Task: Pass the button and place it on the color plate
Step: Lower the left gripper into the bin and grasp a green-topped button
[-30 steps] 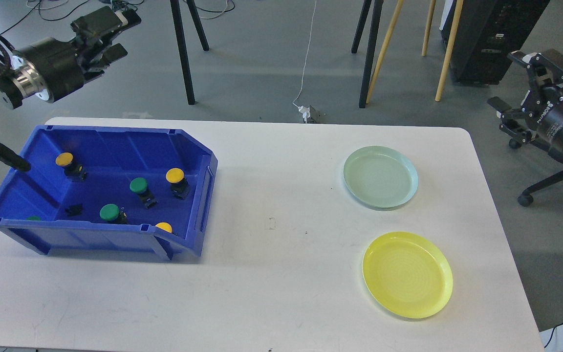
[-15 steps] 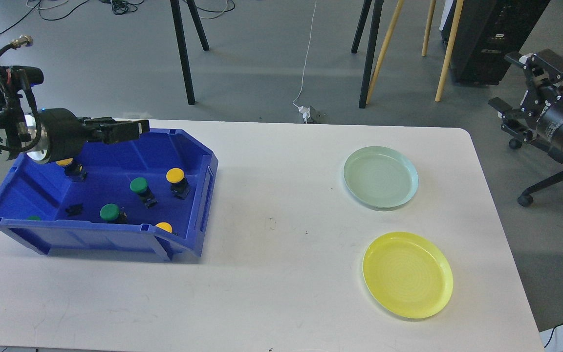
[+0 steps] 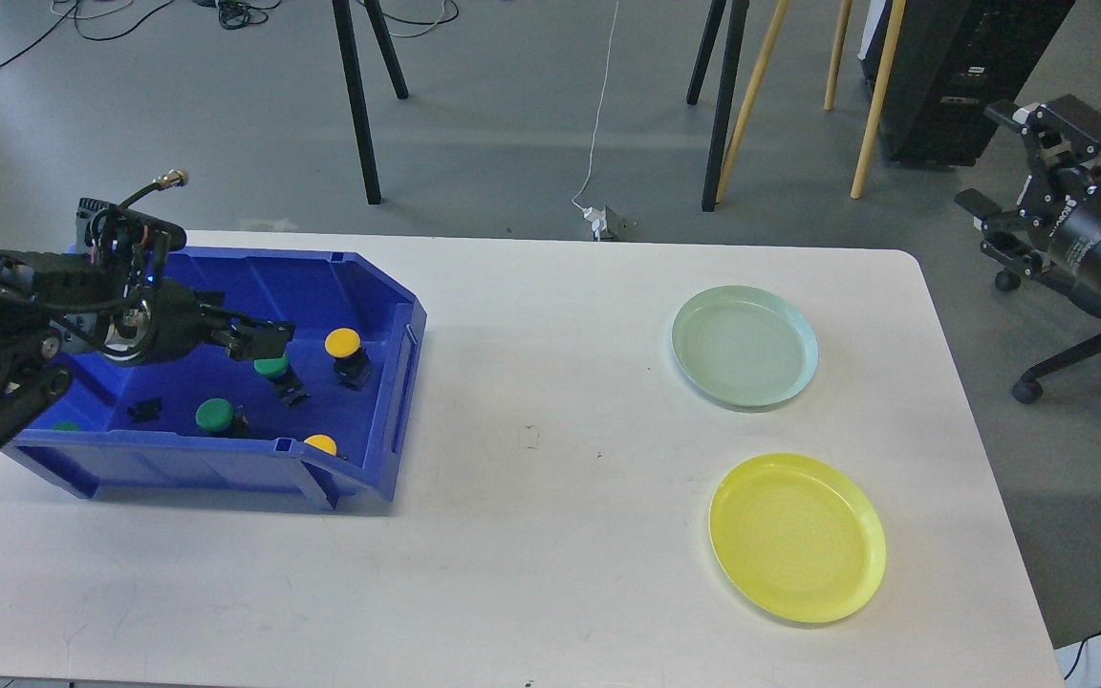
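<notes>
A blue bin [image 3: 404, 355] on the left of the white table holds several buttons: a yellow one [image 3: 342, 341], a green one [image 3: 273, 367], another green one [image 3: 214, 413] and a yellow one [image 3: 320, 444] by the front wall. My left gripper [image 3: 262, 341] is inside the bin, right above the green button at the middle, with its fingers wide open and nothing in them. A pale green plate [image 3: 744, 346] and a yellow plate [image 3: 797, 537] lie empty on the right. My right gripper [image 3: 995, 162] is open and empty, off the table's right edge.
A small black part [image 3: 144, 411] lies on the bin floor, and a green cap [image 3: 65, 426] shows at the bin's front left corner. Behind the table are tripod legs [image 3: 359, 105], wooden poles [image 3: 751, 96] and a black cabinet [image 3: 961, 67].
My left arm has come down from above the bin's back wall into the bin, over the middle green button. It now hides the far-left yellow button. The right arm has barely moved.
</notes>
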{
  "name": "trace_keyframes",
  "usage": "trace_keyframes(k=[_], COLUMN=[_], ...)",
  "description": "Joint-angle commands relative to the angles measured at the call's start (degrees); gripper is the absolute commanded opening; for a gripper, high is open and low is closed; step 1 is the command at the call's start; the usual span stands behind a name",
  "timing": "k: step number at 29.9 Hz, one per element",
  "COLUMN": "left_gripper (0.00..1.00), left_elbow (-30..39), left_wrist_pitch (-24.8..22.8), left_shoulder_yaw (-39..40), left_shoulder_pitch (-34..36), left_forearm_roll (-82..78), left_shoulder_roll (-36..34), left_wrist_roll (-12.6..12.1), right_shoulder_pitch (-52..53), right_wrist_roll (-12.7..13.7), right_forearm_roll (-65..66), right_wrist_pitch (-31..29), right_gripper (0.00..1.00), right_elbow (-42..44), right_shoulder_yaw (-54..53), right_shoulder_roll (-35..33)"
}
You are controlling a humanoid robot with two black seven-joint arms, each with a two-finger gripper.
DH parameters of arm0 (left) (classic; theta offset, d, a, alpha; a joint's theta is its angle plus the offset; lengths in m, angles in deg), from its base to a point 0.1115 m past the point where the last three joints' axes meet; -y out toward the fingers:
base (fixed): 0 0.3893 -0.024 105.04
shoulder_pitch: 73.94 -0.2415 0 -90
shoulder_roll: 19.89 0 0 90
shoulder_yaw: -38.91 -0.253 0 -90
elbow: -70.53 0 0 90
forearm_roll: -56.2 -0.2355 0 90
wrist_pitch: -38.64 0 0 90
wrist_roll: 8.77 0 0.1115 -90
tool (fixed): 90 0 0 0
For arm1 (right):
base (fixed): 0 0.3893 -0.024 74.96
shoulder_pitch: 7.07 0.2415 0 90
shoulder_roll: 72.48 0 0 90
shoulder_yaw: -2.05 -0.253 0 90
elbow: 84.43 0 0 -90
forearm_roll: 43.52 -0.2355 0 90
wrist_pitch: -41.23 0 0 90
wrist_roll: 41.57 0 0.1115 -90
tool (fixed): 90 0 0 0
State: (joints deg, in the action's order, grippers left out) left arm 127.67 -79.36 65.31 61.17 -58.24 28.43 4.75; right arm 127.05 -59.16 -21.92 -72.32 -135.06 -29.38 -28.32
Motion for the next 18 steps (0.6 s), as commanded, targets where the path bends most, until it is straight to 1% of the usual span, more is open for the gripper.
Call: trace_keyframes(k=[1,4,7,12,18], left_gripper=[0.99,0.99,0.99,0.99,0.99], left_elbow=[-0.6,-1.9,-5.7,-8.2,-13.1], left_wrist_pitch=[0.0,0.0,0.0,0.0,0.0], left_shoulder_yaw=[-2.0,-2.1,-2.1,-2.1,-2.1], left_shoulder_pitch=[-0.1,-0.4,-0.1,-0.2,-0.1], left_forearm_roll=[0.4,0.8,0.8,0.8,0.8], left_shoulder_roll=[0.9,1.9,4.1,5.9,8.7], left_wrist_roll=[0.1,0.2,0.7,0.7,0.8], right_shoulder_pitch=[0.0,-0.1,-0.2,-0.2,-0.3], right_wrist_roll=[0.0,0.0,0.0,0.0,0.0], right_forearm_roll=[1.1,1.7,1.9,2.0,2.7], right_wrist_pitch=[0.1,0.5,1.0,1.0,1.2], right_gripper=[0.99,0.99,0.99,0.99,0.99], right_elbow=[0.0,0.0,-0.1,-0.1,-0.1], right_shoulder_yaw=[0.0,0.0,0.0,0.0,0.1], right_shoulder_roll=[0.0,0.1,0.1,0.1,0.3])
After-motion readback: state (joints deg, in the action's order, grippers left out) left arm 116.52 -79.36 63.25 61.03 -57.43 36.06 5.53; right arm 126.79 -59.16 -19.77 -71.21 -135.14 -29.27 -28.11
